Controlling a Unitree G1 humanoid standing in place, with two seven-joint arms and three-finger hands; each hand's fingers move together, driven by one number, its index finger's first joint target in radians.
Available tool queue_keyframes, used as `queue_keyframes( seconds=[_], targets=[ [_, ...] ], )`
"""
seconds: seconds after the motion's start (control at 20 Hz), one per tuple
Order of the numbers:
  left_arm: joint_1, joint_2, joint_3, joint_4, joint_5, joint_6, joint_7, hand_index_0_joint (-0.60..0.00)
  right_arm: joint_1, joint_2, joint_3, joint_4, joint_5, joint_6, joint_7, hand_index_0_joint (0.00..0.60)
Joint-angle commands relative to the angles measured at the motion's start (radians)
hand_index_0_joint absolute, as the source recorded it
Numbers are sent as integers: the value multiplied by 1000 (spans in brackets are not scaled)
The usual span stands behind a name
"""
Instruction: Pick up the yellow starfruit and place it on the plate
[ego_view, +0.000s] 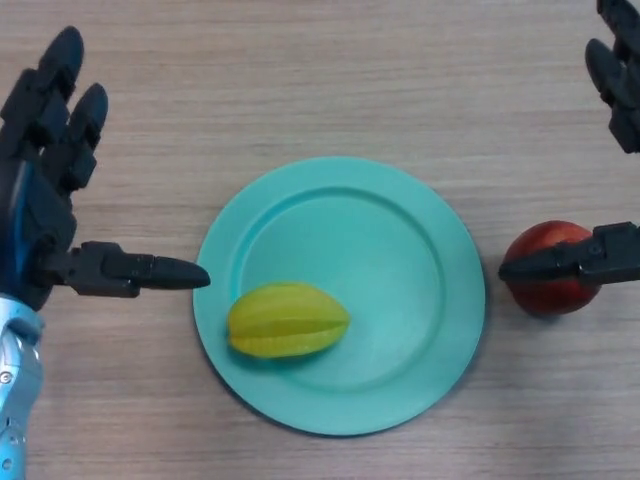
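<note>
- Starfruit (287, 320) lies on the teal plate (400, 250), just beyond my left hand (45, 210) thumb tip.
- I see both hands spread wide, holding nothing.
- Right hand (610, 255) thumb overlaps a red apple (545, 270).

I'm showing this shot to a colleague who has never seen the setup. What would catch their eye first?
Probably the yellow starfruit, lying on the lower left part of the teal plate at the centre of the wooden table. Next, the two open black hands flanking the plate: the left hand with its thumb pointing at the plate's rim, the right hand with its thumb over a red apple.
</note>
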Motion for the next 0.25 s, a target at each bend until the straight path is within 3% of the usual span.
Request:
queue_keyframes(
  seconds=[0.05,0.25],
  targets=[
    [-32,21,35,-52,54,-87,25,0,-26,-25,-66,-61,32,-87,-31,0],
    [-59,31,33,-59,125,-51,39,0,-37,-29,-66,-62,64,-44,-1,0]
  ],
)
